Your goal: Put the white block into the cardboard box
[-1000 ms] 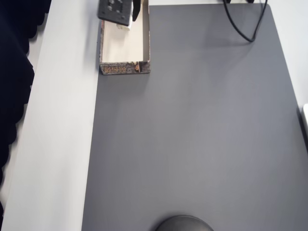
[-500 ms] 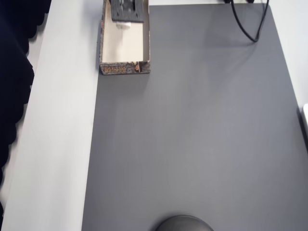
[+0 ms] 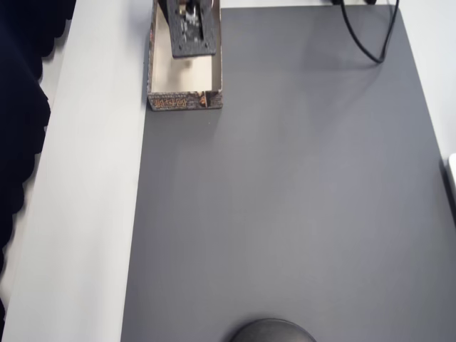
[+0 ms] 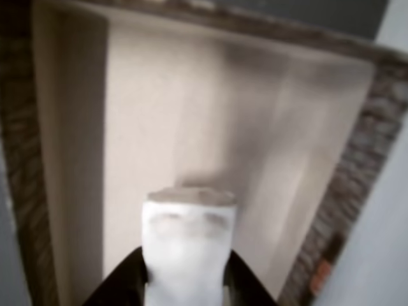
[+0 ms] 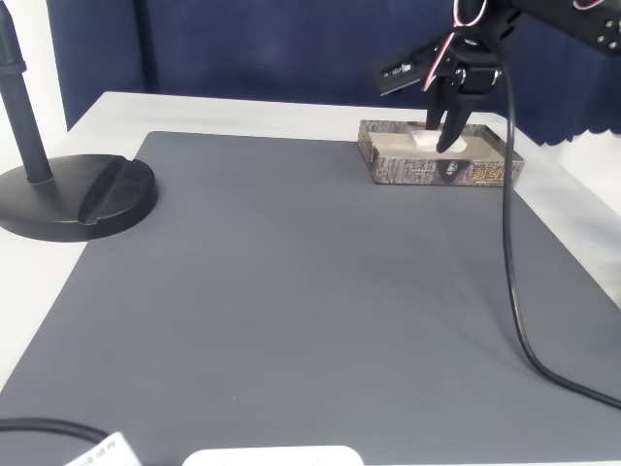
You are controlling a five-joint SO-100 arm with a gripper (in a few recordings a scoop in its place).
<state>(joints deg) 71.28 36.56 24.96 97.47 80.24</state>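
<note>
The white block [image 4: 188, 248] sits low in the centre of the wrist view, pinched between the two dark fingers [image 4: 121, 284] of the hand [image 5: 441, 136], which is closed on it with the block's free end pointing down into the cardboard box [image 4: 357, 166]. In the fixed view the block [image 5: 425, 139] shows as a pale patch at the fingertips, just above or at the box's cream floor at the upper right of the frame; whether it already touches the floor cannot be told. In the overhead view the box [image 3: 184, 102] lies at the top left, at the edge of the grey mat [image 3: 285, 199] on the worktop [image 3: 85, 214], with the hand [image 3: 191, 28] covering its far end. The task looks nearly done, with only the release left. The likely trouble is letting go while the block stands on end: it could topple against a low wall, or cling to one finger as the jaws part and be dragged out when the arm lifts. A nudge could also shift the light box.
</note>
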